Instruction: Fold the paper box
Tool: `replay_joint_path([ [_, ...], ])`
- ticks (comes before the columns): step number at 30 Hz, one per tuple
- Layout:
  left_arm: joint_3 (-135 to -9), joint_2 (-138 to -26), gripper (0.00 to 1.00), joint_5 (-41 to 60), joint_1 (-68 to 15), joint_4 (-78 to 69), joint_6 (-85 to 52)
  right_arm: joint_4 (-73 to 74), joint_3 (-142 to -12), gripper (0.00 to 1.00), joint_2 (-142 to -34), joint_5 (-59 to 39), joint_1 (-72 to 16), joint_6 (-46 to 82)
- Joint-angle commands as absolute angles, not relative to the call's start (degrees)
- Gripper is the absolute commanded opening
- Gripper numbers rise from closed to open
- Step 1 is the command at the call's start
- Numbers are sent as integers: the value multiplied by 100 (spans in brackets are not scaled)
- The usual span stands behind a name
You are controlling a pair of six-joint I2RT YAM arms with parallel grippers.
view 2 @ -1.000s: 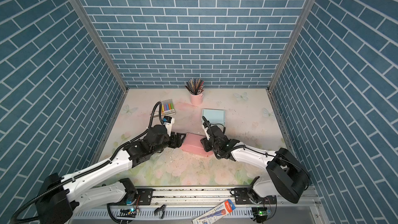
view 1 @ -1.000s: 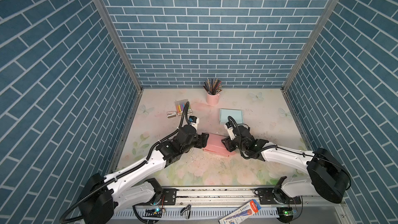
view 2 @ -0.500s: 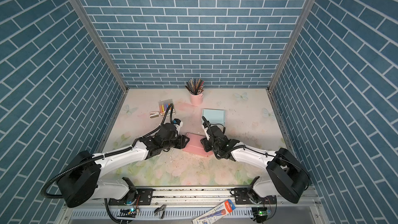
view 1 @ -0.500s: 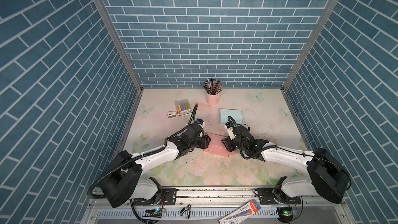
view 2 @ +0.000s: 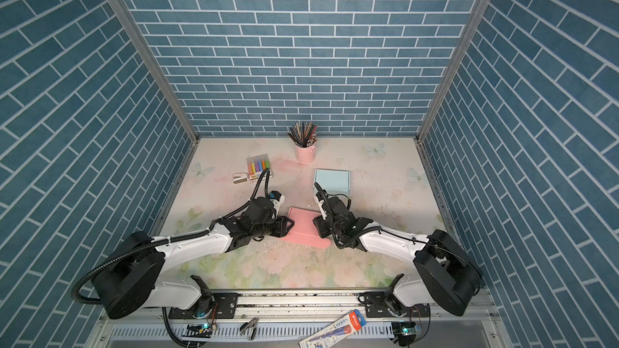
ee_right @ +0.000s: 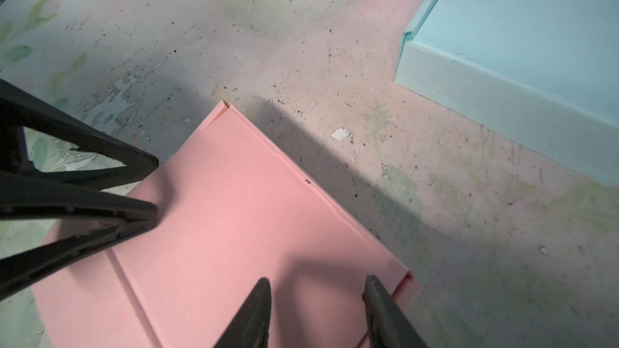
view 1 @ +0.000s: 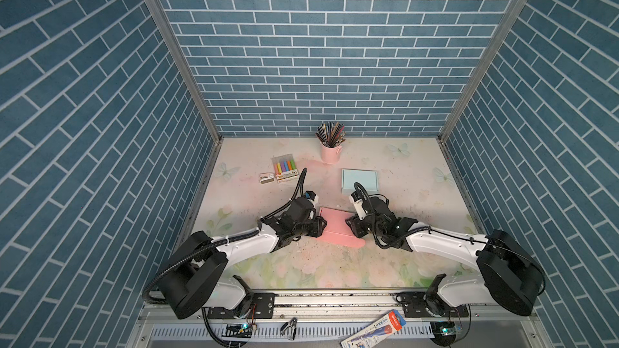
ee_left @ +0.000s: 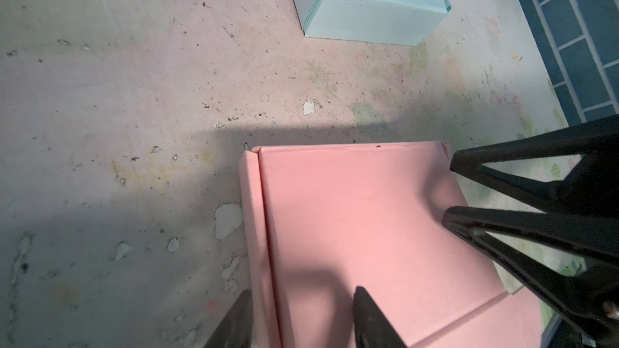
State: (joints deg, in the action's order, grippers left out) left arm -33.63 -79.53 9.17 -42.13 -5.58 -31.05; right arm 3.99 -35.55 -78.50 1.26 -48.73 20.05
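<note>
Pink paper box (view 1: pixel 336 229) stood with its lid down and its front flap out near the middle of the table (view 1: pixel 402 262), between the two arms and in front of a blue box (view 1: pixel 359 180); the left gripper (ee_left: pixel 301 291) had its jaws apart astride the narrow side wall (ee_left: pixel 253 222), the right gripper (ee_right: pixel 316 279) had its jaws apart over the opposite edge, and neither grasped anything. To do this step well, I think each gripper should work close to the crease and tuck the front flap in slowly, so the box does not slide or buckle. Labels on the marker pack (view 1: pixel 284 169) and on the packet (view 1: pixel 375 324) by the front rail were too small to read.
</note>
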Motion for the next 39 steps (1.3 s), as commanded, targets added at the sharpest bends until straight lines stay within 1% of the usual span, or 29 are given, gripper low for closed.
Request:
replay_joint_path([
  [1, -3248, -8055, 48, 901, -4184, -659, -3146, 119, -3570, 48, -7679, 190, -4904, 2386],
  [4, -3230, -8094, 47, 877, -4177, -681, -3144, -648, -3809, 48, -7464, 489, -4898, 2856],
  [6, -3191, -8111, 47, 878, -4171, -740, -3156, -938, -3822, 50, -7208, 526, -4875, 3216],
  [10, -3140, -8181, 46, 901, -4177, -824, -3182, -1039, -3580, 52, -6814, -24, -4604, 3748],
  [16, -3140, -8191, 45, 923, -4177, -834, -3164, -472, -3146, 52, -6626, -906, -4210, 4062],
  [21, -3151, -8225, 42, 917, -4176, -843, -3155, -51, -2962, 52, -6855, -1372, -4009, 4127],
  [24, -3163, -8227, 39, 931, -4177, -838, -3155, 137, -2953, 52, -6990, -1450, -4010, 4103],
  [31, -3075, -8150, 38, 951, -4175, -882, -3235, 452, -3064, 52, -7526, -1678, -3942, 3970],
  [39, -2964, -8069, 36, 967, -4190, -923, -3308, 495, -3482, 51, -8103, -1740, -3904, 3639],
])
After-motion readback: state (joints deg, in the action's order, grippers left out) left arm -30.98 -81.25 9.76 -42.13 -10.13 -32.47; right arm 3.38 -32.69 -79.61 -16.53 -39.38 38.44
